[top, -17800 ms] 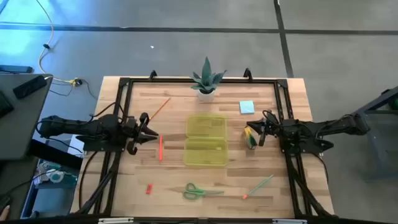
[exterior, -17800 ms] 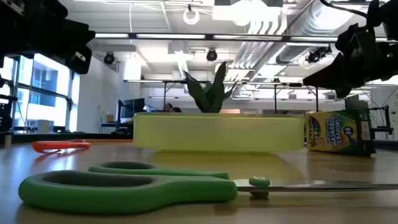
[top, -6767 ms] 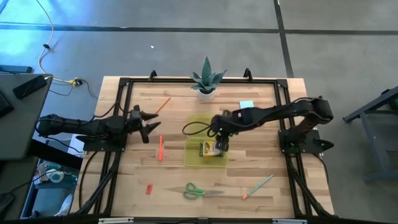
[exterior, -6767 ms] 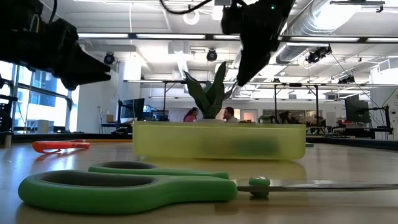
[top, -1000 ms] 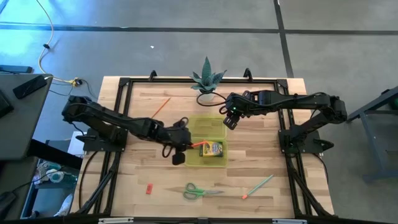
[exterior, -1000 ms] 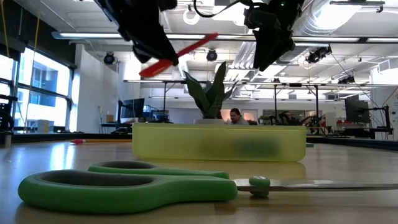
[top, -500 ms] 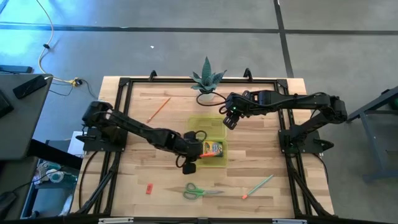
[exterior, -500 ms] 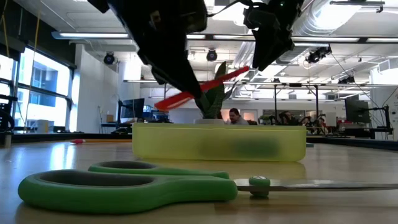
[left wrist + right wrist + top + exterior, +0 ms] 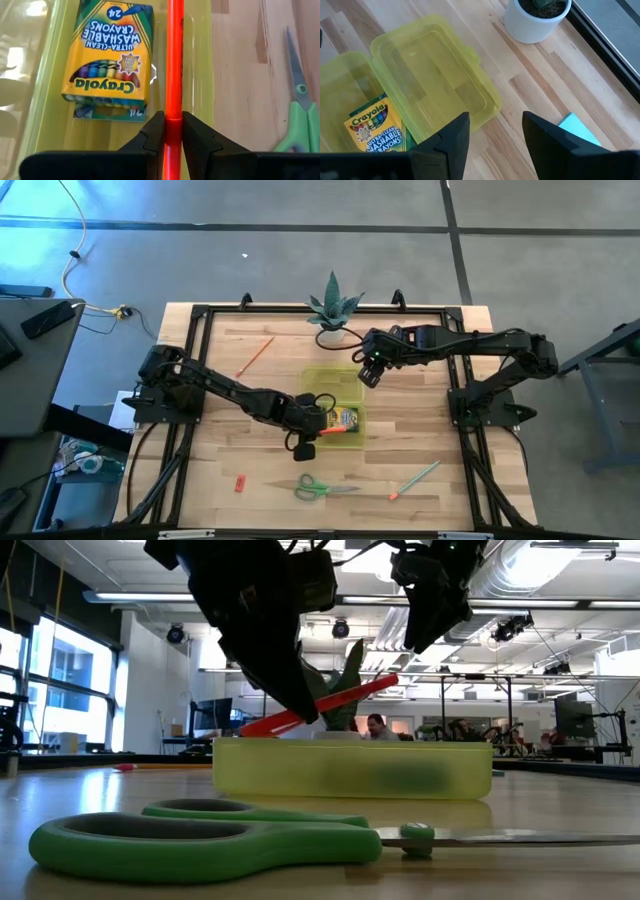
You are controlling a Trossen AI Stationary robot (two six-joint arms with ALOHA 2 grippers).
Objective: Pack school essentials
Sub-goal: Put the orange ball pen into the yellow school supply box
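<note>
My left gripper [image 9: 174, 131] is shut on a thin red pen [image 9: 175, 60] over the near half of the open yellow-green case [image 9: 332, 385]. A Crayola crayon box [image 9: 112, 60] lies in that half. My right gripper [image 9: 495, 131] is open and hovers above the far right corner of the case's lid [image 9: 435, 85]. It has nothing between its fingers. The light-blue notepad [image 9: 575, 125] lies flat on the table just beyond it. The green-handled scissors [image 9: 320, 487] lie flat near the table's near edge. My left gripper pinches the red pen's shaft [image 9: 174, 120] between its two fingers [image 9: 152, 134], which lie across it, partway along and nearer its lower end. The pen [image 9: 330, 703] is tilted, its free end higher, over the case's near wall. Whether its low end touches the case I cannot tell.
A potted plant [image 9: 332, 308] stands at the far edge behind the case. An orange pencil [image 9: 257, 355] lies far left, a tiny red eraser [image 9: 240, 482] near left, and a green pencil [image 9: 415, 480] near right. Dark frame rails run along the table's edges.
My left gripper has moved toward the table's right, from beside the case to over its near half, and has come down. The red pen has gone with it and now hangs just above the case's rim. My right arm has risen and moved over to the case's lid, and its gripper has opened.
</note>
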